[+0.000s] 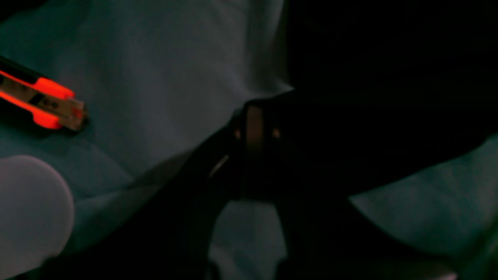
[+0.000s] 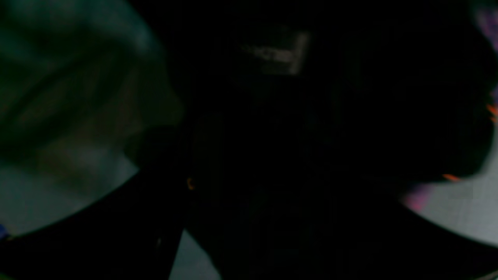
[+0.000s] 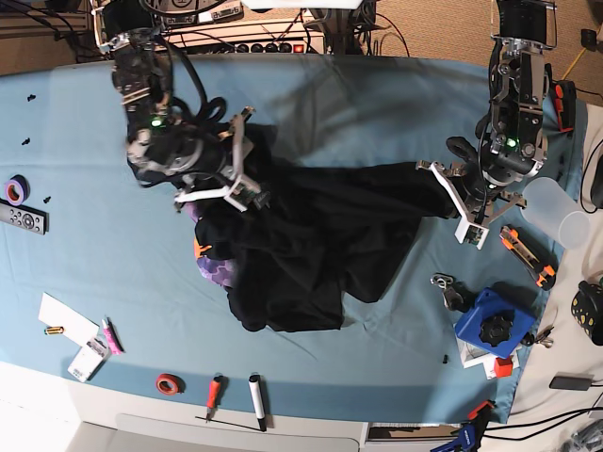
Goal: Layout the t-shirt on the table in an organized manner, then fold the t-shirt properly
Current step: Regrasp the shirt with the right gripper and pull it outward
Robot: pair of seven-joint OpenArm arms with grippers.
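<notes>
The black t-shirt (image 3: pixel 301 250) lies crumpled and stretched across the middle of the light blue table (image 3: pixel 377 104), with bare cloth open along the far edge and the near left, while tools crowd the borders: an orange utility knife (image 3: pixel 528 254) by the right edge, a red tape roll (image 3: pixel 170 383) and a marker (image 3: pixel 255 400) near the front. The left gripper (image 3: pixel 450 193) is clamped on the t-shirt's right end. The right gripper (image 3: pixel 240 155) sits at the shirt's upper left, jaws part open around bunched cloth (purple print (image 3: pixel 215 271) peeks out below), though whether it truly holds I cannot tell.
</notes>
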